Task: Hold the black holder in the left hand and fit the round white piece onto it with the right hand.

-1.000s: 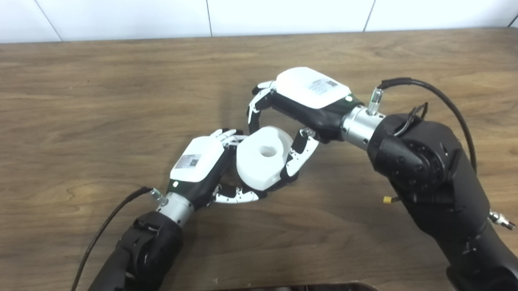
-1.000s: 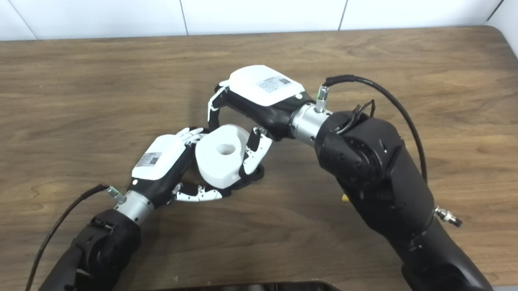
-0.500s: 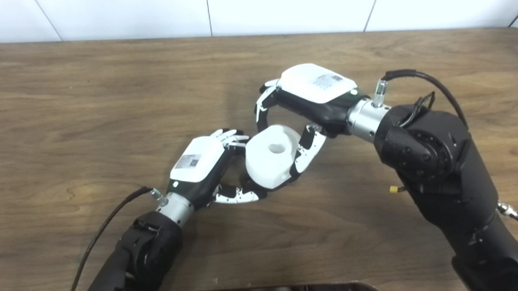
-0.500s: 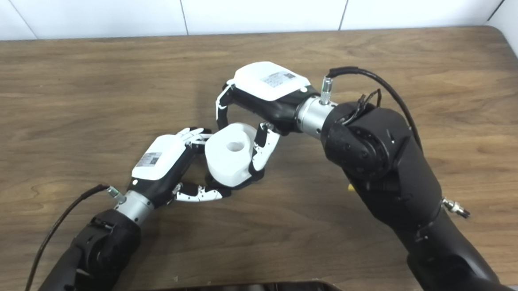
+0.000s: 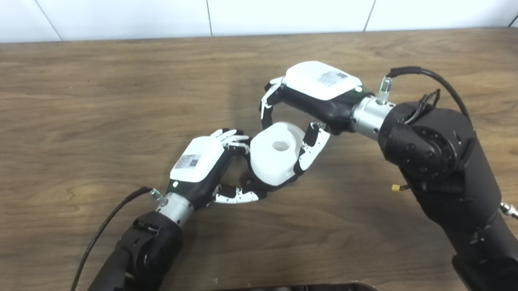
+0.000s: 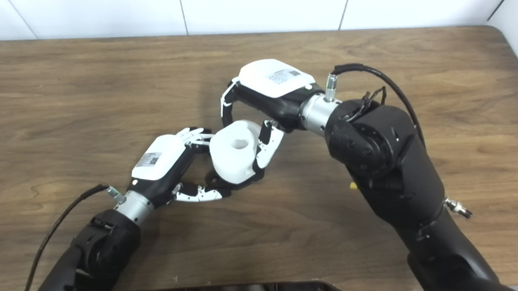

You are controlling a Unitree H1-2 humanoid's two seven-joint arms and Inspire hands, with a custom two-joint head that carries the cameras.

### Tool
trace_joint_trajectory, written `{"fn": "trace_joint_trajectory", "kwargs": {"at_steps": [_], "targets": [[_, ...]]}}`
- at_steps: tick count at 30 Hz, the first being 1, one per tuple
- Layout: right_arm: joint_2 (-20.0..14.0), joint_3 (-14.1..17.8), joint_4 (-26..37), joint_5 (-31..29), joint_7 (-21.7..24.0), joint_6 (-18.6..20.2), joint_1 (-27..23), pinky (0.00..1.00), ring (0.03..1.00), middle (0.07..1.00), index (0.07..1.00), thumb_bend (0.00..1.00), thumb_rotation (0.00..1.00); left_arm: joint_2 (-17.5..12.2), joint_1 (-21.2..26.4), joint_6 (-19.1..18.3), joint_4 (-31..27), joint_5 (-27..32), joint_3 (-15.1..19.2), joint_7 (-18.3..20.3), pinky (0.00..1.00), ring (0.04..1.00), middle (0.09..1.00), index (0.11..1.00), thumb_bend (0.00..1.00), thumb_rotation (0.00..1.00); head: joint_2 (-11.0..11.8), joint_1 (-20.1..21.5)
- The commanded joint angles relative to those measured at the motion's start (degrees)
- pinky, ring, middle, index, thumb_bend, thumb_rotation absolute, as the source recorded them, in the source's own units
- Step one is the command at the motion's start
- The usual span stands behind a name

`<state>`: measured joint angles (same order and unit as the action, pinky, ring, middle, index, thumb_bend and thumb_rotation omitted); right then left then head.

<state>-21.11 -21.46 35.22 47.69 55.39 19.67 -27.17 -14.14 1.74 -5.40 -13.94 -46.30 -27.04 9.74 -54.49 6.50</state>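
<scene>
Gripping the white piece [image 5: 276, 159], right hand [image 5: 308, 101] carries it tilted, bore facing up, directly over the holder [image 5: 249, 182]. Left hand [image 5: 206, 169] curls around that holder. Seating looks incomplete; piece sits slightly right of it.

The left hand [image 5: 204, 165] reaches in from the near left, fingers [image 5: 233, 137] and thumb curled toward the right — closed around something black. The right hand [image 5: 308, 99] arches over from the right, palm down, fingers clasping a white piece.
</scene>
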Motion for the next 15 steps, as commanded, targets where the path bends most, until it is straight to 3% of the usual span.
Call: {"fn": "trace_joint_trajectory", "kwargs": {"at_steps": [1, 15], "targets": [[0.3, 0.0, 0.4, 0.7, -1.2, -1.3, -1.4, 0.79, 0.885, 0.756, 0.481, 0.53, 0.13, -0.9, -1.2, -0.2, 0.7, 0.0, -0.8, 3.3, 0.91, 0.890, 0.811, 0.488, 0.52, 0.05, -0.1, 0.0], [1.3, -0.5, 0.2, 1.7, -4.6, -4.5, 1.3, 0.78, 0.873, 0.738, 0.481, 0.53, 0.13, -0.6, -1.3, -0.3, 0.6, 0.1, -0.7, 3.2, 0.92, 0.892, 0.812, 0.488, 0.52, 0.05, -0.5, -0.4]]}}
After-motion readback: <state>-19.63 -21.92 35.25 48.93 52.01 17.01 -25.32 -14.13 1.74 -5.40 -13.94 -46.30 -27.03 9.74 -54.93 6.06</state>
